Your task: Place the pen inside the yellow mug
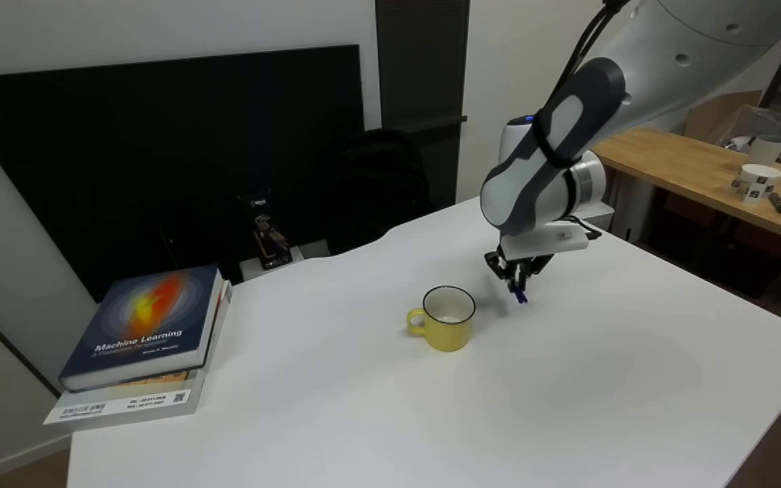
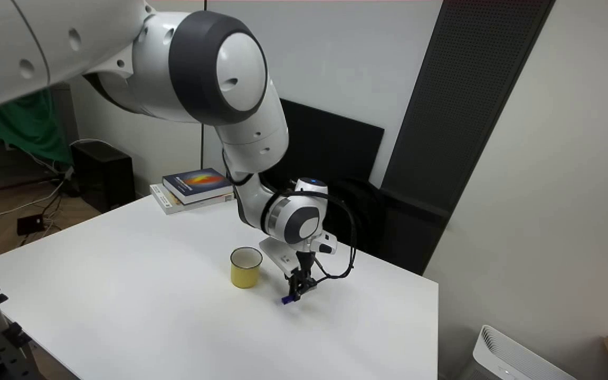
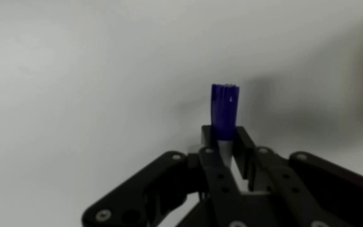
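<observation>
The yellow mug (image 1: 447,335) stands upright on the white table, and it also shows in an exterior view (image 2: 245,275). Its handle points away from the gripper. A brownish-yellow blur at the right edge of the wrist view may be the mug. My gripper (image 3: 223,135) is shut on the pen (image 3: 225,108). The dark blue end sticks out past the fingertips; part of the whitish barrel shows between the fingers, the rest is hidden. The blue end also shows in both exterior views (image 1: 521,297) (image 2: 287,299). The pen's shadow lies apart from it, so it appears slightly above the table, beside the mug.
Two stacked books (image 1: 143,325) lie at the far end of the white table (image 1: 336,407). A black panel (image 1: 160,163) and a dark backpack (image 1: 384,183) stand behind the table. A wooden table (image 1: 675,163) with cups is off to the side.
</observation>
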Controlling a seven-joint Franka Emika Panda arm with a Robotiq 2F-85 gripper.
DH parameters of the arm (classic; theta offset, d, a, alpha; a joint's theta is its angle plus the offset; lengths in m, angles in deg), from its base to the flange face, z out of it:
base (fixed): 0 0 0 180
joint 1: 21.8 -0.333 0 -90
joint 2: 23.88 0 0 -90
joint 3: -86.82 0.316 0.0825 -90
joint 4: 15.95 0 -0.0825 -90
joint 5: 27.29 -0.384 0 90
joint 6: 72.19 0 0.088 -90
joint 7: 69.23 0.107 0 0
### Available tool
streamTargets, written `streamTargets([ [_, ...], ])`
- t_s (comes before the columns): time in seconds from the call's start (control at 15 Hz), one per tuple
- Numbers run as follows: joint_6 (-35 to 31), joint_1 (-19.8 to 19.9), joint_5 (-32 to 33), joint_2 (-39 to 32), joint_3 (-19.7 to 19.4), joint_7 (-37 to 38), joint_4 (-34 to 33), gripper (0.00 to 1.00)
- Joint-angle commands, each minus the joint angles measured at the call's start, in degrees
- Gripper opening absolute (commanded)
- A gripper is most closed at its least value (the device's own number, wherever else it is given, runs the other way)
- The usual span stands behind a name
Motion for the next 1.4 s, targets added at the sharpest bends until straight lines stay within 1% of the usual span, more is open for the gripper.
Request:
streamTargets([
  [0.0, 6.05, -1.35, 0.47, 3.62, -0.86, 3.0, -1.99, 0.05],
  [0.27, 11.0, -1.97, 0.39, 6.65, -0.1, 4.04, -3.81, 0.05],
  [0.53, 17.02, -3.38, 0.02, 8.45, 0.57, 7.42, -5.34, 0.05],
  [0.8, 25.59, -4.34, -0.58, 9.18, 2.27, 9.93, -7.35, 0.05],
  [1.13, 36.23, -3.79, -3.95, 10.02, 7.2, 8.11, -9.58, 0.05],
  [1.33, 40.94, -3.75, -6.56, 8.84, 9.39, 8.32, -11.63, 0.05],
])
